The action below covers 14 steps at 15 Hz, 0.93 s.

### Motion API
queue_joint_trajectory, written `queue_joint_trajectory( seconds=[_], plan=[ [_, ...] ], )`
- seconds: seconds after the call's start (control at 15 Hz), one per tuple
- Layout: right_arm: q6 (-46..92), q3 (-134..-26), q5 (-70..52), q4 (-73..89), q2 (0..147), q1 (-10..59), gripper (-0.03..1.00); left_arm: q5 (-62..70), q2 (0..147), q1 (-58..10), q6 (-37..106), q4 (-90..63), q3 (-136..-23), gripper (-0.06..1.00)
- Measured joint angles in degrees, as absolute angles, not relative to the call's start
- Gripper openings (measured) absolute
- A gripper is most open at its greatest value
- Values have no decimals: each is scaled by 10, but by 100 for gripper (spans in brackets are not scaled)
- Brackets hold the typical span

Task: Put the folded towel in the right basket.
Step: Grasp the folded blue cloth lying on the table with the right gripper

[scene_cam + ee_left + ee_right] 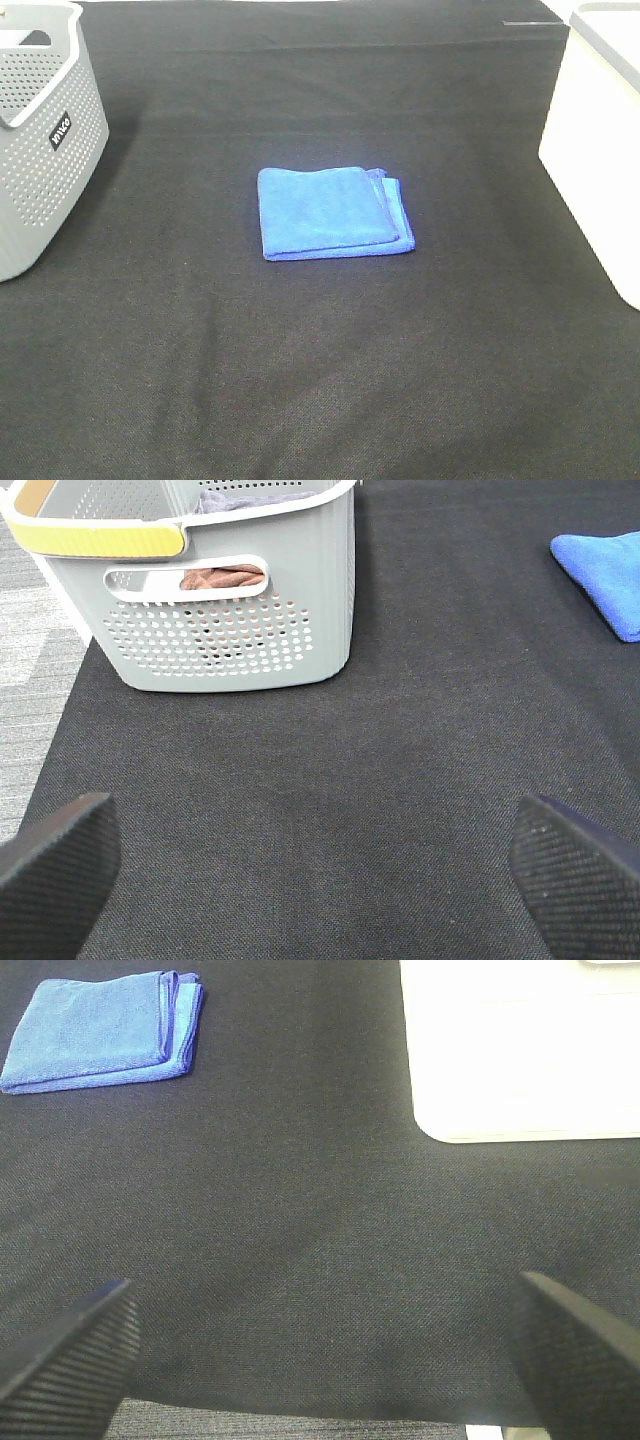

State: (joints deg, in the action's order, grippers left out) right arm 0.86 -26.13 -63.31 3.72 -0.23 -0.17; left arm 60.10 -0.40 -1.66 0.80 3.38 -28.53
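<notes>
The towel [335,213] lay flat on the tabletop [320,380], well apart from the right basket [600,150]. The right claw [320,1300] and left claw [312,815] gaped wide, both empty. Pinching only the top layer could unfold it, I reckoned.

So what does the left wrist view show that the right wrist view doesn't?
Left wrist only: the grey perforated basket with a brownish cloth inside, plus the open left gripper. Right wrist only: the white basket and the open right gripper. Both: the folded blue towel, whole in the right wrist view, cropped in the left, lying on the black mat.
</notes>
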Motion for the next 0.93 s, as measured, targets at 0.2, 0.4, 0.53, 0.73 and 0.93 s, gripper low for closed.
queue_joint_trajectory(
  seconds=[0.2, 0.4, 0.53, 0.73, 0.93],
  plan=[
    [9, -261, -633, 37, -2, -2, 97, 601, -4, -17, 8, 34, -285, 99],
    [9, -261, -633, 37, -2, -2, 97, 601, -4, -17, 8, 34, -285, 99],
    [9, -261, -633, 37, -2, -2, 97, 601, -4, -17, 8, 34, -285, 99],
    [9, -261, -633, 37, -2, -2, 97, 601, -4, -17, 8, 34, -285, 99],
    [9, -261, -633, 37, -2, -2, 97, 601, -4, -17, 8, 34, -285, 99]
  ],
)
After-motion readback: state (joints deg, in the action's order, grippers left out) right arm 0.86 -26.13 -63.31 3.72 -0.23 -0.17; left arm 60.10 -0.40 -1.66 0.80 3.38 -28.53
